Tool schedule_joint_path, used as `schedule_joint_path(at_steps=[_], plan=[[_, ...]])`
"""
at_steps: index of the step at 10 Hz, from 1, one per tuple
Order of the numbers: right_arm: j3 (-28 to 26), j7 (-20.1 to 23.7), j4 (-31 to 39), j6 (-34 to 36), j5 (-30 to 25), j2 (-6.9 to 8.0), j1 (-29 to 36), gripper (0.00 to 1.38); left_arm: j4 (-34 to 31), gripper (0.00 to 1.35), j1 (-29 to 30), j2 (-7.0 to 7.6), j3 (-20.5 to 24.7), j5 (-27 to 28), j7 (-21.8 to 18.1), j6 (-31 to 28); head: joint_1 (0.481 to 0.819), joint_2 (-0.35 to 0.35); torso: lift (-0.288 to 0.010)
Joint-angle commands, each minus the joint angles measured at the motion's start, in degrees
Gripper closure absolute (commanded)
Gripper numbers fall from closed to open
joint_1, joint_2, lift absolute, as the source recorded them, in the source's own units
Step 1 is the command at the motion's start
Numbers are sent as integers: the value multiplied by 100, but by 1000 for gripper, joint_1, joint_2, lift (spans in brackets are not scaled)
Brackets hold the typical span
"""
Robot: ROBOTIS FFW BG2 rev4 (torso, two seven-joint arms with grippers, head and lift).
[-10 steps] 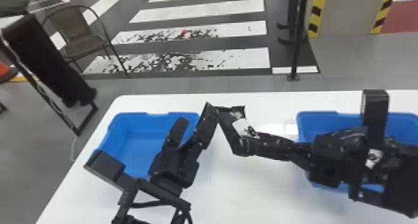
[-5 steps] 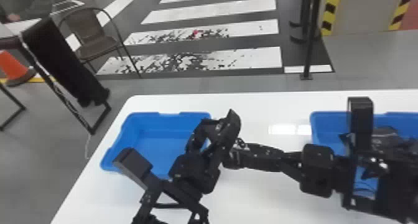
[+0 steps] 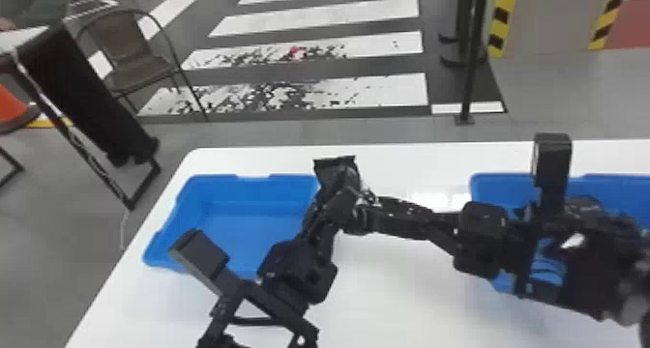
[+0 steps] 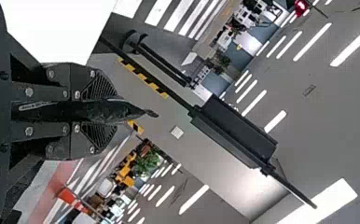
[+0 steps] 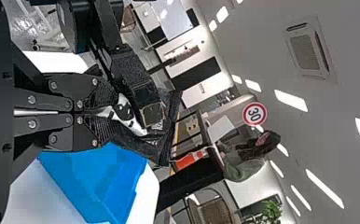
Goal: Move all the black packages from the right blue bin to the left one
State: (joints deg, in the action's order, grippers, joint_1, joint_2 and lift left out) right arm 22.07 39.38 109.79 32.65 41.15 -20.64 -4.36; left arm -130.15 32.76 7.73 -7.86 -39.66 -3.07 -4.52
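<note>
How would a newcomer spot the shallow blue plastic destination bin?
Start at the white tabletop and find its rounded far-left corner. Just inside it sits the open, rectangular blue bin. Unlike the similar blue bin at the right, it stands on the brown, dark-framed chair's side.

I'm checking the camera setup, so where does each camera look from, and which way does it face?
Head view: on the head, facing forward and down at the white table, left bin and right bin; both black arms show.
Left wrist view: on the left wrist, facing out past the left tool to room and ceiling.
Right wrist view: on the right wrist, facing out past the right tool to a blue bin, room and ceiling.
Shared: head and right wrist views both show a chair and orange cone.
</note>
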Motion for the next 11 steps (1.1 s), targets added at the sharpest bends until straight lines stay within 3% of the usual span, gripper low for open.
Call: schedule_joint_path(at_steps=[1,2,3,4,5,7,8,9,10,11], plan=[[-2,-9,-116,-129,-2,25,-43,1116,0,1210,0,0,31,13,-10,157,695,243,-154],[-13,0,-186,-186,9,51,-43,1001,28,1210,-28,0,66,13,-10,199,695,245,-154],[-36,9,-299,-270,32,78,-15,703,197,1210,-126,-9,226,184,8,228,695,248,-154],[-185,35,-341,-326,78,95,84,245,746,1210,-380,-35,511,755,52,382,695,254,-154],[-322,44,-327,-340,66,104,168,53,1435,1210,-689,-105,1014,1532,105,495,695,269,-154],[-528,53,-299,-340,66,95,295,150,2616,1210,-1223,-140,1814,3303,439,1015,695,331,-154],[-550,53,-299,-340,66,95,351,150,2911,1210,-1378,-105,2065,3760,500,1071,695,350,-154],[-585,53,-299,-326,55,104,379,148,3024,1179,-1406,-79,2157,3806,623,1198,695,350,-154],[-710,53,-242,-270,-139,113,421,148,3010,759,-1406,-88,2225,3738,641,1423,695,350,-154],[-939,26,-214,-256,-334,139,478,150,3010,214,-1350,-105,2191,3635,641,1915,695,350,-154]])
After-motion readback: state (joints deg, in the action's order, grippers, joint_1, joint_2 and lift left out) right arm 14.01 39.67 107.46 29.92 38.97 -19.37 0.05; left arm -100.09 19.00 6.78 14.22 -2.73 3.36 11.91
